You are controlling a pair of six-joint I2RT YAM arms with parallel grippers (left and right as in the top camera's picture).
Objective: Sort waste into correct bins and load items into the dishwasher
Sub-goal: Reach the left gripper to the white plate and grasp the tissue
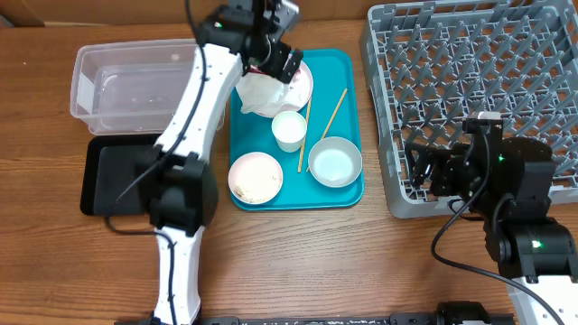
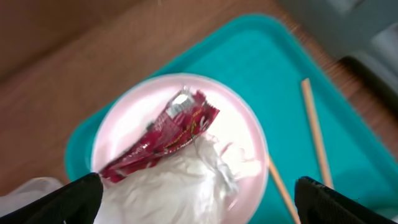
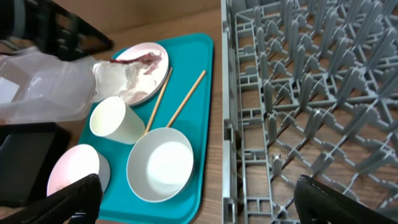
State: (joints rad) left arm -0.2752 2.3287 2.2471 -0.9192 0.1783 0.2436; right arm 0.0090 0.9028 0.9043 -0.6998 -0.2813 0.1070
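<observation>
Plate [image 2: 134, 118]: on teal tray [image 1: 339, 68]; holds wrapper [image 2: 165, 134], napkin [image 2: 174, 186].
Teal tray: also cup [image 1: 289, 129], two bowls [image 1: 335, 163], chopsticks [image 1: 330, 113].
Left end effector [image 2: 199, 183]: open, above plate.
Right end effector [image 3: 199, 180]: open, at rack [image 3: 311, 93] edge.

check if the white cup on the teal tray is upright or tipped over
Upright. The cup stands on its base on the teal tray, open mouth facing up in the overhead and right wrist views.
</observation>
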